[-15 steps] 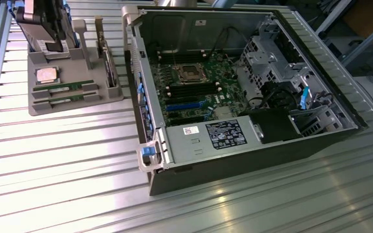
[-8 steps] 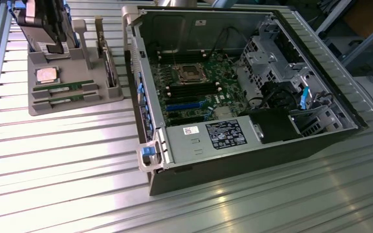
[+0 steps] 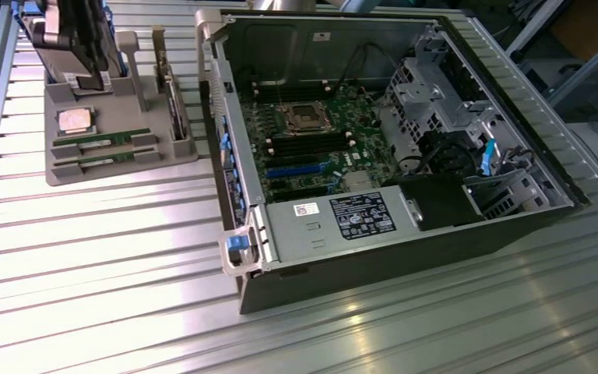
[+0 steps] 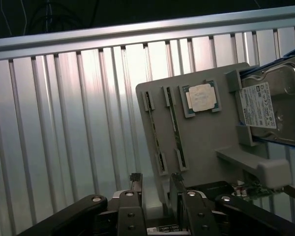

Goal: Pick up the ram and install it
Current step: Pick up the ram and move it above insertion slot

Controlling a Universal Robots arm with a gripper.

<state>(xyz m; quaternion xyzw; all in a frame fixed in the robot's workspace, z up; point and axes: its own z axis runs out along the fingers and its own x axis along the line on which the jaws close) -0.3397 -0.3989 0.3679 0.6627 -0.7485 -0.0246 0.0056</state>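
Hand [image 4: 156, 179] hanging released, grasping nothing. Two ram sticks [image 4: 155, 132] lying edge-up in tray [image 4: 206, 142] slots beside processor [image 4: 201, 97]. Tray sitting on surface [image 3: 102, 257], at exterior view's left of case [image 3: 403, 269]. Sticks lying ahead of hand, long axis pointing at hand, judged square to closing line.

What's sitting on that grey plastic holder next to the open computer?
Two slim green RAM sticks lie in slots, beside a square silver processor chip, a silver hard drive and an upright card. What lies beneath them is covered.
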